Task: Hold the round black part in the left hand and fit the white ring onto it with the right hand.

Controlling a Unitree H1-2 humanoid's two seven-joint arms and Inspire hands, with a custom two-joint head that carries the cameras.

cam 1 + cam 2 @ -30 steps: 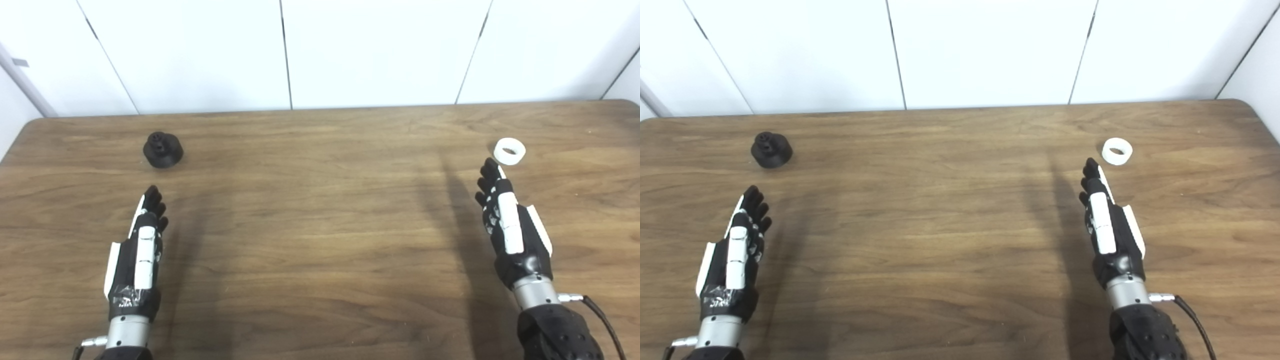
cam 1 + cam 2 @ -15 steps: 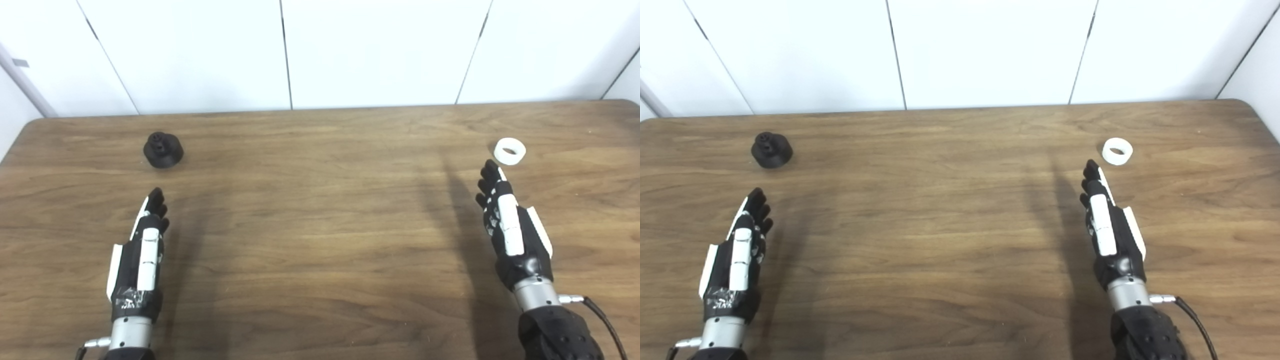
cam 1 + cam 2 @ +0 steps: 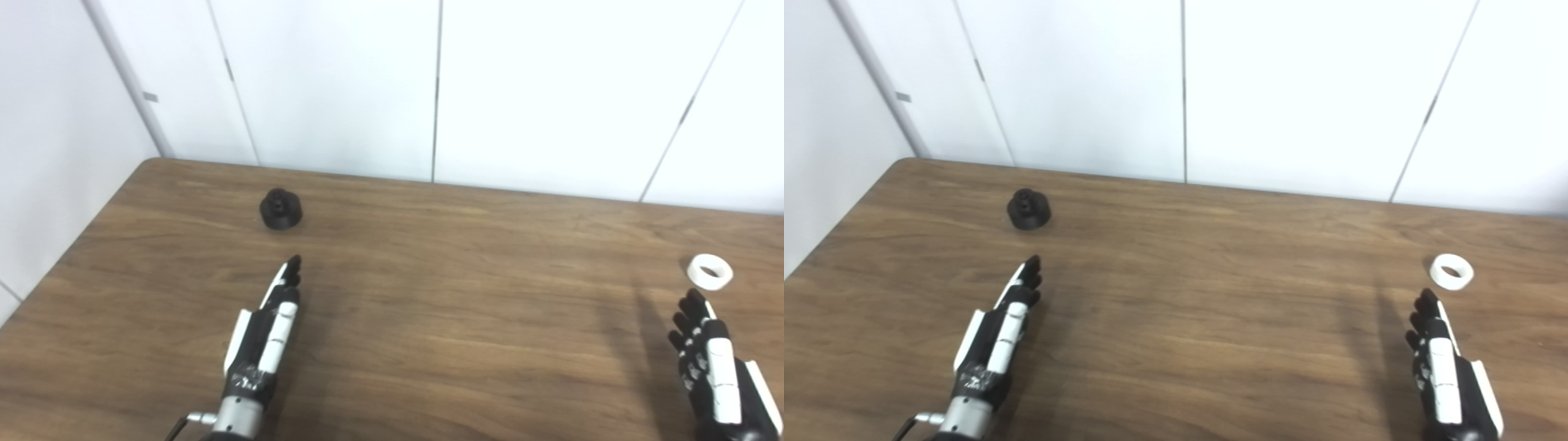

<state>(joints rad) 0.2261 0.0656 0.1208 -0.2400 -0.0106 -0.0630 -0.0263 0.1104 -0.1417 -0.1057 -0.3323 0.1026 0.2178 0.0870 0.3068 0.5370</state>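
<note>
The round black part (image 3: pixel 281 210) stands on the wooden table (image 3: pixel 429 306) at the far left, with a small knob on top. My left hand (image 3: pixel 267 331) lies open below it, fingers straight and pointing at the part, a short gap away. The white ring (image 3: pixel 710 271) lies flat on the table at the right. My right hand (image 3: pixel 713 367) is open too, its fingertips just short of the ring and not touching it. Neither hand holds anything.
White wall panels (image 3: pixel 441 92) rise behind the table's far edge. The table's left edge (image 3: pixel 73 257) runs diagonally close to the side wall. A thin cable (image 3: pixel 184 422) leaves the left wrist.
The whole picture has shifted: the camera swung left and up, so both objects sit further right and lower. The left hand has crept slightly to the right; the right hand stays by the ring.
</note>
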